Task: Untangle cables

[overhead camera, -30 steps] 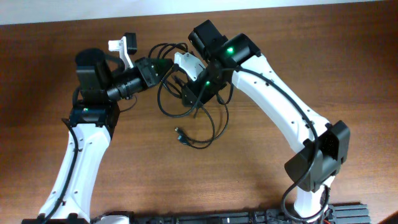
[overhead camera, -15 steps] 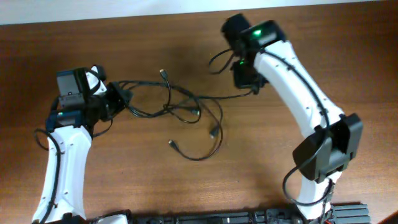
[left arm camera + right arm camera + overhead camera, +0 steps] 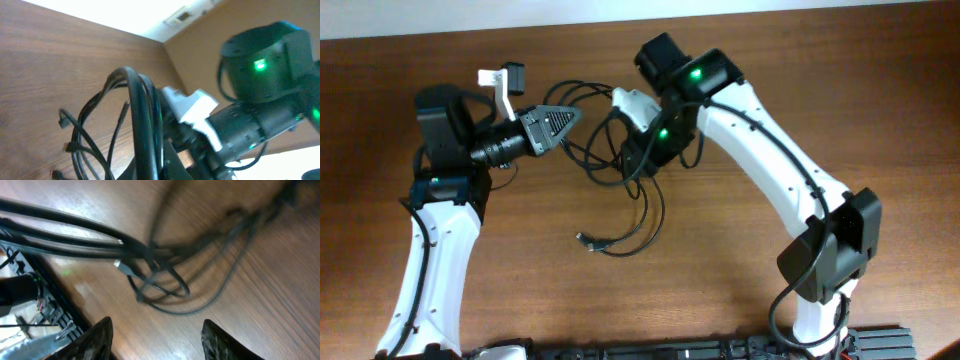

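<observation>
The cables are thin black cords bunched in loops at the table's middle, with a plug end lying toward the front. My left gripper points right and is shut on a bundle of cable loops held above the table. My right gripper hangs over the tangle just right of the left one. In the right wrist view its fingers stand wide apart with nothing between them, and the cables lie blurred beyond the right gripper.
The brown wooden table runs in all directions round the tangle. The right arm's black wrist with a green light is close in front of the left camera. A black rail lies along the front edge.
Half a second ago the arms were far apart with the cables stretched between them. Now both grippers are back together at the middle and the cables hang slack in loops.
</observation>
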`<control>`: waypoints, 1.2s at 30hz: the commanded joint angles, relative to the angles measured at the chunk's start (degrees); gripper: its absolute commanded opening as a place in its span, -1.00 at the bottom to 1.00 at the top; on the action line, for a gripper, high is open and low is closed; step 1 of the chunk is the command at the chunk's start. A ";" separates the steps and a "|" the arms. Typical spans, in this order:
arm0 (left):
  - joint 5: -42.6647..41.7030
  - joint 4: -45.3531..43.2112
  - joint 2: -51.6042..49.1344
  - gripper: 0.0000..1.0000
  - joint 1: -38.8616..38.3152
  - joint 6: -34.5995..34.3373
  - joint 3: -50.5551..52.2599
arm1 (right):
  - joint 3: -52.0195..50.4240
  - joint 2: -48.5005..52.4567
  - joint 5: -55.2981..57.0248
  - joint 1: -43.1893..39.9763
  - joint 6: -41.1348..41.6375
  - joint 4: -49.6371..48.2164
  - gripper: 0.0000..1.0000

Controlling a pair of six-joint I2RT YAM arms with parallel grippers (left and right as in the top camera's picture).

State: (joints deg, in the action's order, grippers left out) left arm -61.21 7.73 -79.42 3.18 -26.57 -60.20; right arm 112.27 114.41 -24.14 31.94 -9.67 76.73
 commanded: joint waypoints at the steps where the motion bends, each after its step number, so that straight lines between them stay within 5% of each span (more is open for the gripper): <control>1: -11.85 -6.40 1.01 -1.00 -0.20 -1.05 -0.63 | 0.11 0.37 -0.70 2.40 -1.01 -3.65 0.11; 3: -16.22 -9.14 1.01 -1.00 -0.22 -1.22 -0.63 | 0.11 0.37 -0.72 2.49 -0.35 -6.82 0.08; 6: -18.71 -9.01 1.01 -1.00 -0.22 -1.16 -0.63 | 0.11 0.37 -0.72 2.49 5.95 -12.07 -0.28; 18: -17.88 -10.75 1.03 -1.00 -0.22 -1.36 -0.66 | 0.13 0.37 -7.15 -0.74 25.22 -16.55 -0.27; 21: -17.14 -18.47 1.03 -1.00 -0.20 -10.84 -0.66 | 0.13 0.39 -7.15 -0.35 25.27 -16.52 -0.27; 22: -17.20 -28.74 1.03 -1.00 -0.31 -21.68 -0.66 | 0.13 0.39 -6.78 0.26 26.08 -16.61 -0.27; 24: -17.14 -36.24 1.03 -1.00 -1.40 -30.56 -0.66 | 0.13 0.39 -4.15 0.72 26.75 -16.61 -0.46; 25: -17.20 -37.90 1.03 -1.00 -1.49 -31.28 -0.66 | 0.13 0.39 -3.87 0.70 26.75 -16.48 -0.89; 28: -17.27 -37.38 1.01 -1.00 -1.36 -27.19 -0.63 | 0.13 0.39 0.33 -0.20 27.87 -13.62 -0.92; 30: -17.05 -30.67 1.01 -1.00 -0.98 -16.79 -0.63 | 0.13 0.39 9.62 -1.86 29.33 -7.85 -0.92; 32: -10.43 -13.53 1.01 -1.00 -1.01 -1.60 -0.63 | 0.13 0.39 12.57 -4.85 29.24 -4.15 -0.92; 34: 17.55 11.26 0.98 -1.00 -1.01 10.10 -0.63 | 0.13 0.39 17.84 -9.05 29.24 -0.04 -0.92; 36: 36.63 19.87 0.96 -1.00 -1.01 10.19 -0.63 | 0.13 0.39 23.15 -13.57 29.24 3.41 -0.92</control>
State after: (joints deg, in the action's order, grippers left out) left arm -50.48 22.55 -78.96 1.80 -23.18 -60.69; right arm 112.27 114.50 -9.23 22.41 19.35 77.93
